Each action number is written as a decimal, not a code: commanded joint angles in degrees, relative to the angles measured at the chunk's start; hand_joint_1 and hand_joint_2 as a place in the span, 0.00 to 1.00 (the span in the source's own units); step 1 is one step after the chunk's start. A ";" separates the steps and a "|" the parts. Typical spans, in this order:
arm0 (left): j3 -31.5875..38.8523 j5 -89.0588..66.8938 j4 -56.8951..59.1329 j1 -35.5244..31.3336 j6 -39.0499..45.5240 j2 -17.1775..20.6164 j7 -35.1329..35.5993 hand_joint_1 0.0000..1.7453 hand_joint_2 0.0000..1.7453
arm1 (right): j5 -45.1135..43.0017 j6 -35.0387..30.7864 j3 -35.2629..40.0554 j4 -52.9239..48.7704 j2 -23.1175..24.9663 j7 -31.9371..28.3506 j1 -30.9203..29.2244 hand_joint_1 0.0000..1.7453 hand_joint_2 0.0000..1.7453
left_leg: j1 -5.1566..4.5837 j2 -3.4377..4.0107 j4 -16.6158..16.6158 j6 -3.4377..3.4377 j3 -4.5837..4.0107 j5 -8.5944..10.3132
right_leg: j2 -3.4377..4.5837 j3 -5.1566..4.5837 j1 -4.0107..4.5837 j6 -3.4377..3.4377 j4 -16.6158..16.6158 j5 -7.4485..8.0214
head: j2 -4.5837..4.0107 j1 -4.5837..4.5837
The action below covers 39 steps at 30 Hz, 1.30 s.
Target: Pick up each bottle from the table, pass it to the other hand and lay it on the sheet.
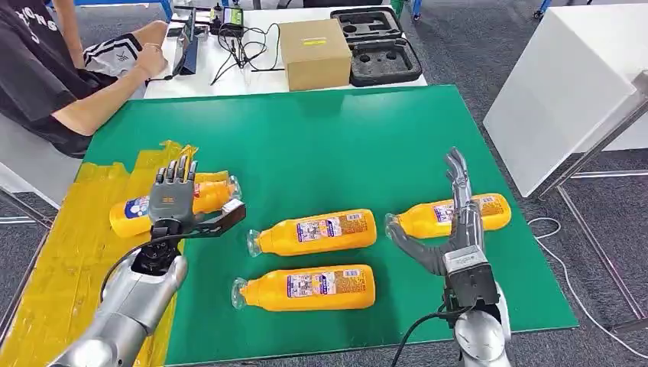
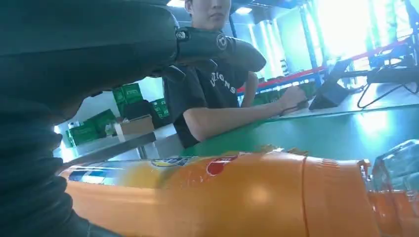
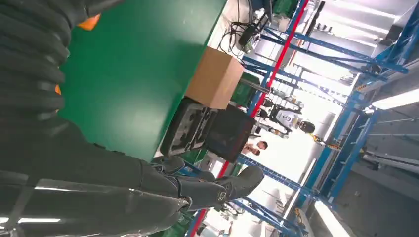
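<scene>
Several orange bottles lie on their sides. One bottle (image 1: pixel 126 212) lies on the yellow sheet (image 1: pixel 69 252) at the left, its neck reaching over the green mat (image 1: pixel 321 145). My left hand (image 1: pixel 177 197) hovers just above it, fingers spread and wrist camera sticking out to the right; the left wrist view has the same bottle (image 2: pixel 237 192) close under the hand (image 2: pixel 99 54). Two more bottles (image 1: pixel 317 232) (image 1: pixel 309 288) lie mid-mat. A further bottle (image 1: pixel 493 210) lies at the right, partly behind my right hand (image 1: pixel 455 229), which stands with straight fingers and holds nothing.
At the back stand a cardboard box (image 1: pixel 315 53) and a black foam tray (image 1: pixel 378 44) on a white table, with cables beside them. A person (image 1: pixel 46 69) sits at the back left, an arm resting there. A white block (image 1: pixel 565 99) stands off the table's right side.
</scene>
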 commanded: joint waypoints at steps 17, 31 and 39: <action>-0.59 50.37 -25.40 12.62 -2.75 -9.25 -31.51 0.00 1.00 | 35.60 -11.14 -4.85 4.19 -10.26 14.62 -4.14 0.00 1.00 | -0.08 0.03 -0.05 -0.06 0.30 -0.14 | -0.04 0.34 -0.03 -0.03 -0.14 -0.06 | 0.00 -0.02; -1.73 56.36 -22.98 12.05 -3.62 -8.76 -32.67 0.00 1.00 | 48.18 -4.12 -6.81 13.78 -22.47 18.88 -9.96 0.00 1.00 | -0.05 -0.03 -0.01 -0.06 0.26 -0.13 | -0.07 0.30 0.00 -0.03 -0.11 -0.04 | 0.00 -0.02; -3.05 58.32 -18.41 11.37 -3.95 -8.74 -34.61 0.00 1.00 | 43.53 5.62 -6.34 20.09 -31.20 13.78 -8.78 0.00 1.00 | -0.08 -0.30 -0.05 -0.05 0.21 -0.06 | -0.27 0.33 -0.01 -0.02 -0.18 -0.04 | 0.00 0.00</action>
